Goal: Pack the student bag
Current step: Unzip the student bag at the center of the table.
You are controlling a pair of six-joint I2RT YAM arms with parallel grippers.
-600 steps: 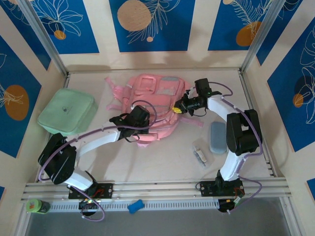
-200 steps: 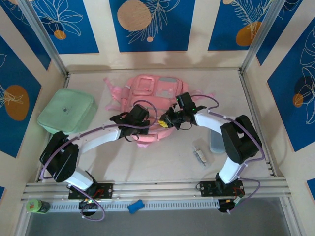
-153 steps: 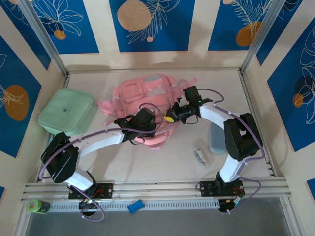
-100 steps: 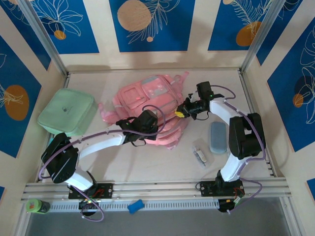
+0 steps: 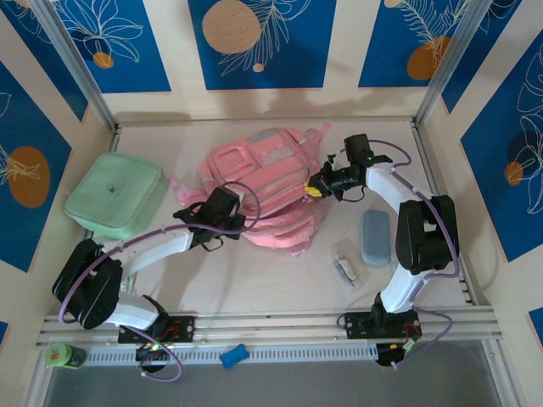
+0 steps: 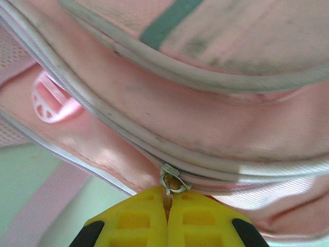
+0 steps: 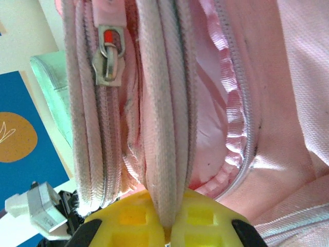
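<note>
A mint green square soft case point(image 5: 116, 194) lies at the left of the counter point(image 5: 254, 280). On the right lies a grey-blue oblong pouch point(image 5: 375, 236), with a small silvery item point(image 5: 344, 269) just beside it, nearer. A blue piece point(image 5: 232, 356) sits on the near rail.

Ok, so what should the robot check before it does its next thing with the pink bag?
1. Is the left claw pinching the zip pull of the student bag? Ok, it is shut on it.
2. Is the right claw gripping the bag's corded edge? Ok, it is shut on it.
3. Is there a pocket opening? Ok, pink lining shows beside the right claw.
4. Is that opening wide enough to pack things through? Cannot tell.
5. Are the mint green case and the blue-grey case ready outside the bag? Ok, there is one on each side of it.
</note>
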